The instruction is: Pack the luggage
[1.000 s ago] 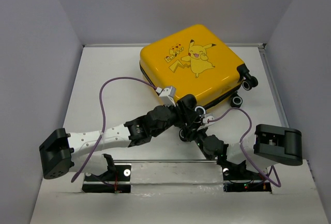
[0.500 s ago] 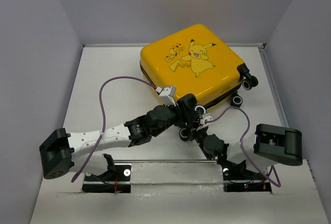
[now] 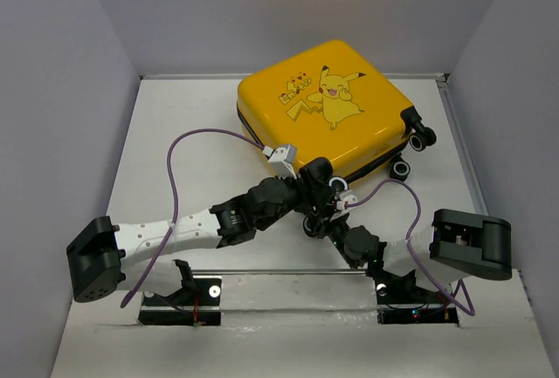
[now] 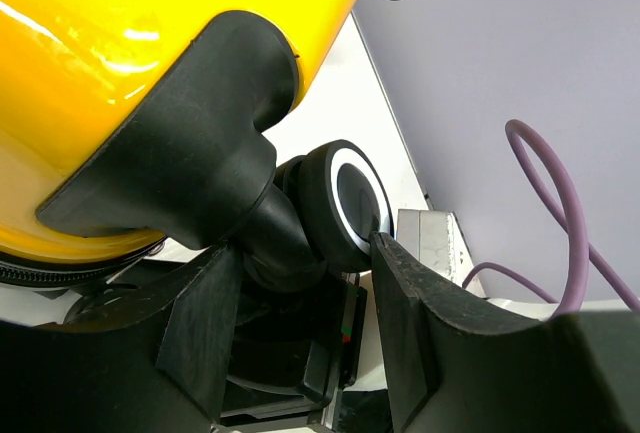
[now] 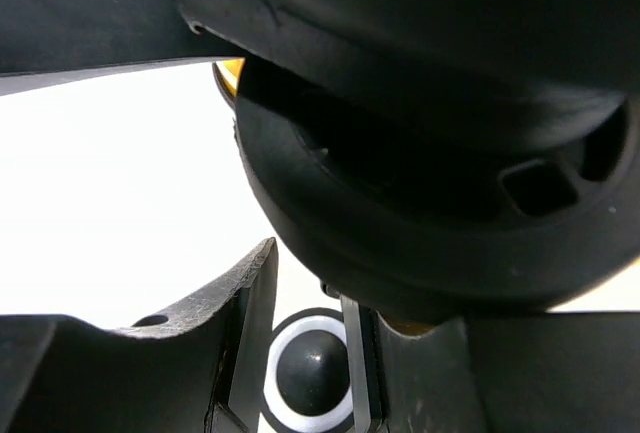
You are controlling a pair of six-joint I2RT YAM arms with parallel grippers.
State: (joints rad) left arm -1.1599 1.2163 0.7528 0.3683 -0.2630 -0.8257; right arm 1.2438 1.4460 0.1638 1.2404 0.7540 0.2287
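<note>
Right fingers (image 5: pixel 245 303) still, narrowly apart; left fingers (image 4: pixel 410 333) tight on one luggage (image 3: pixel 367 142) caster (image 4: pixel 345 208).

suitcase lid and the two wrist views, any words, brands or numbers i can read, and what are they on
Top view: small lettering with hearts on the lid of the yellow hard-shell suitcase, beside the cartoon print, is too small to read.
Left wrist view: no text in sight.
Right wrist view: no text in sight.
</note>
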